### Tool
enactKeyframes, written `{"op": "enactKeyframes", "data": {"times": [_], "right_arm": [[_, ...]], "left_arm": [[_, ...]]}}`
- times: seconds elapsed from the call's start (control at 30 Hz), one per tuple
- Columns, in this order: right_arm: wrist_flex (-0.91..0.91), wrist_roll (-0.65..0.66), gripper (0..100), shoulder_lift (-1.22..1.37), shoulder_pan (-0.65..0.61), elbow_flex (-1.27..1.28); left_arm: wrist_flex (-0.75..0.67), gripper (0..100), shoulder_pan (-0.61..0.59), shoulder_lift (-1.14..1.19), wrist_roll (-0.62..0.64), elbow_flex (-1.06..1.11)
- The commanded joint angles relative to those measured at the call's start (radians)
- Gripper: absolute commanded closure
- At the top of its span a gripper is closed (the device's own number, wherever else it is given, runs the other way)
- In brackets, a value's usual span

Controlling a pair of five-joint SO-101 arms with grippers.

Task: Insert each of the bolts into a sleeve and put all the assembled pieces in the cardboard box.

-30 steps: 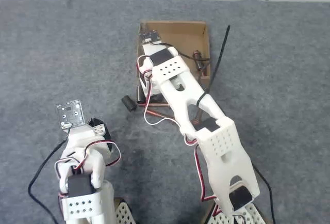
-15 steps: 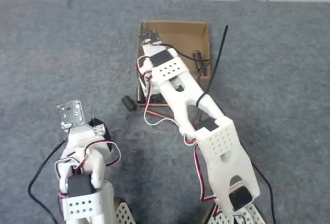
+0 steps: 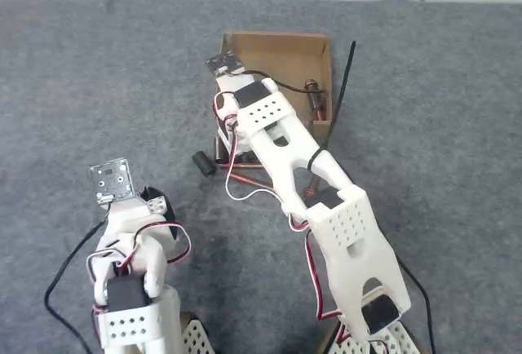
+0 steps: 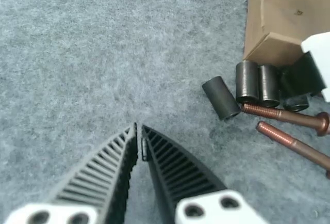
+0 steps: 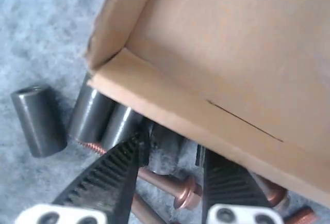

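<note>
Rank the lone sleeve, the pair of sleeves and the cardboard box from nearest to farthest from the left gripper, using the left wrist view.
1. The lone sleeve, lying by itself on the carpet, is nearest the left gripper.
2. The pair of sleeves, side by side at the box's corner.
3. The cardboard box, behind that pair, is farthest.

No text, number or sign can be read here. The cardboard box (image 4: pixel 281 28) carries one tiny mark (image 4: pixel 298 13) on its wall. It is too small to read.

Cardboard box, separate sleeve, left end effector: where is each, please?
cardboard box (image 3: pixel 285 56), high view, bare inner floor
separate sleeve (image 4: pixel 220 97), left wrist view, its side
left end effector (image 4: pixel 139 128), left wrist view, between fingertips
</note>
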Motion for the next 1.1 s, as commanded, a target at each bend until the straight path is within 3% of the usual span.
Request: {"op": "enactKeyframes", "data": {"times": [0.0,0.07,0.77,1.07], "right_arm": [[-0.019,0.023,91.3,0.005,-0.028,-0.011],[-0.012,0.023,99.6,0.005,-0.022,-0.011],[0.381,0.018,99.2,-0.269,0.193,-0.005],[0.414,-0.043,99.2,-0.28,0.292,0.044]], "left_arm": [[0.009,99,0.0,0.002,-0.012,-0.01],[0.009,99,0.0,0.002,-0.012,-0.01],[0.008,99,-0.002,0.002,-0.014,-0.01],[0.006,99,0.002,0.002,-0.014,-0.01]]}}
